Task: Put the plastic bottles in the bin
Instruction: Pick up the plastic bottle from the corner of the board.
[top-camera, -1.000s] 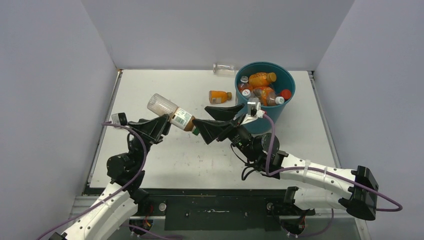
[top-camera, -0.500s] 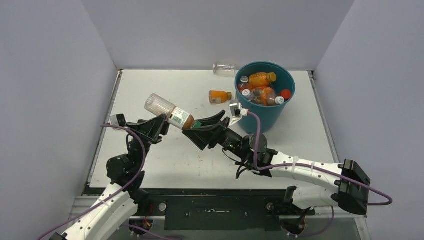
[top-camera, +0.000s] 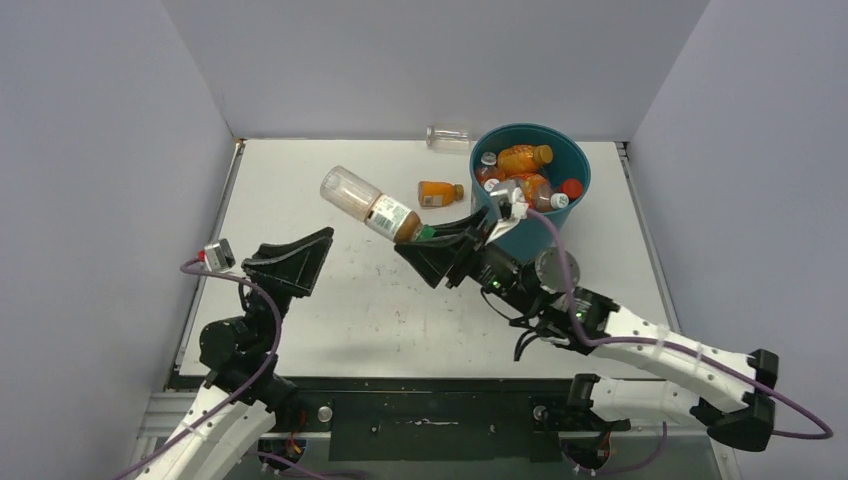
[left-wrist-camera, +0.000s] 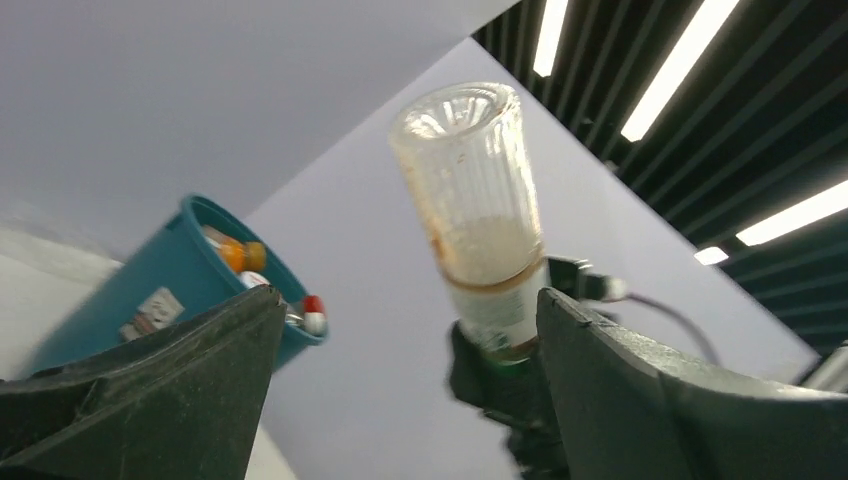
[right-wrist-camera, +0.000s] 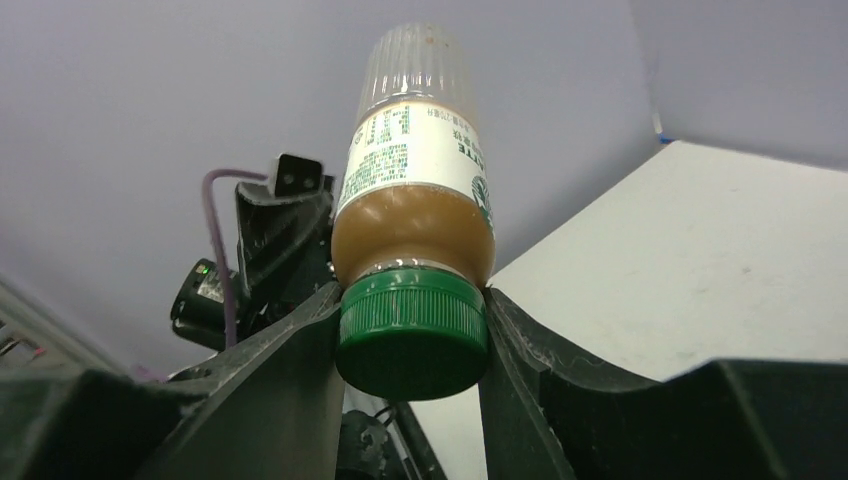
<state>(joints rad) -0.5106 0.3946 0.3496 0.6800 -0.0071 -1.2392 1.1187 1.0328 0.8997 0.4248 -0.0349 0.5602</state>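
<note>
Two sets of jaws, two conditions. On the right gripper the jaws are drawn narrow onto the green cap of a labelled bottle, one on each side of the ridged cap. On the left gripper the jaws stand wide and hold nothing.

The bottle is off the table, tilted, base up and away from the bin, which is close beside the right gripper. It is about half full, with brown liquid pooled at the neck end.

Judgement: light, thin-walled, ribbed near the base. The ridged cap gives a firm hold, but the long body overhangs and may pivot.

An orange bottle and a clear bottle lie on the table near the bin.
</note>
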